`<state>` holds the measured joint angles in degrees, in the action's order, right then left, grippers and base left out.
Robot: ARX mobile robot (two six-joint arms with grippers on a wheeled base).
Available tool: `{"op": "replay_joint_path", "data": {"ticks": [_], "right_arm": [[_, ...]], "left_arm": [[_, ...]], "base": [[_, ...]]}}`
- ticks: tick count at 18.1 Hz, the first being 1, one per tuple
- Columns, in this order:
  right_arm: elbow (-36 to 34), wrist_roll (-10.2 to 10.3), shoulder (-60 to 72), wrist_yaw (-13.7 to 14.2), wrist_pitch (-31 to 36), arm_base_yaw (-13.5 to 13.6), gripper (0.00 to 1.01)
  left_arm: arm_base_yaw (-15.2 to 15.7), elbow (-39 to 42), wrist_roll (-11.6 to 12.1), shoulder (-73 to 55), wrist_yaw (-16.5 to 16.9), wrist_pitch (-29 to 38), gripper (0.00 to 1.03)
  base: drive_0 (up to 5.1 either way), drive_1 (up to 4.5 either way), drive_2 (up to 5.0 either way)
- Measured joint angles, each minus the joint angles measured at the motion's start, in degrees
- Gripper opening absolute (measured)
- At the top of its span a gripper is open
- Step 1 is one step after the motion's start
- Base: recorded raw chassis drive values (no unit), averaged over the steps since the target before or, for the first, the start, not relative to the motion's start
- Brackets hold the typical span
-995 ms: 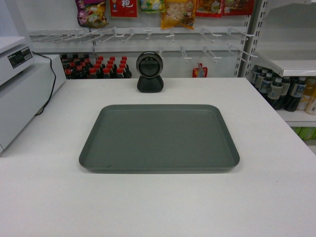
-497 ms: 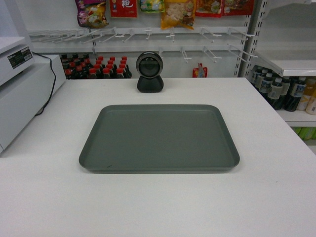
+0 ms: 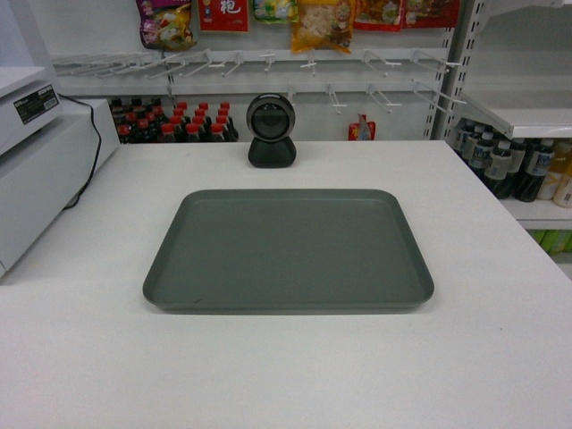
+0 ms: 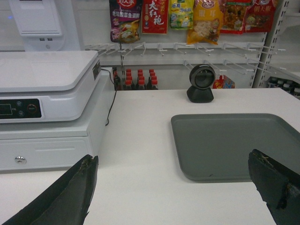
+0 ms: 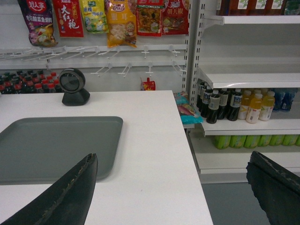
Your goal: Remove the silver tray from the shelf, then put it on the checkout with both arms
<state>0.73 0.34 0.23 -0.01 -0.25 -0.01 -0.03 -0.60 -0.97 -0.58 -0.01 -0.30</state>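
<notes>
You are looking at both tools first, since they are nearest the lenses. The left tool is standing wide open, its two dark fingers framing the bottom corners of the left wrist view and holding nothing. The right tool is gaping the same way, empty as well. Neither is showing in the head view.

The tray is lying flat on the desk, which you can take as the checkout, with bare white top on every side of it. So the placing is looking finished to me, and the arms are already backed off.

Take the tray as your landmark. Its long axis is running side to side across your view. The left tool is sitting off its near left corner, with the tray ahead and to the right of it. The right tool is sitting off its near right corner, with the tray ahead and to the left. Neither is touching the rim, and both are looking about equally near.

Behind the tray, a black scanner is standing at the desk's far edge. To the tray's left, a white register is sitting. Beyond it, snack bags are hanging over rows of bottles. To the right of the tray, a shelf is holding drinks.
</notes>
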Motion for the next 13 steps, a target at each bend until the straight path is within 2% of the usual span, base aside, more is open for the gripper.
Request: {"op": "replay_joint_path", "data": {"ticks": [13], "right_arm": [[0.0,0.0,0.0,0.0,0.0,0.0,0.98]], "left_arm": [[0.0,0.0,0.0,0.0,0.0,0.0,0.98]], "base": [[0.0,0.00,0.0]]}}
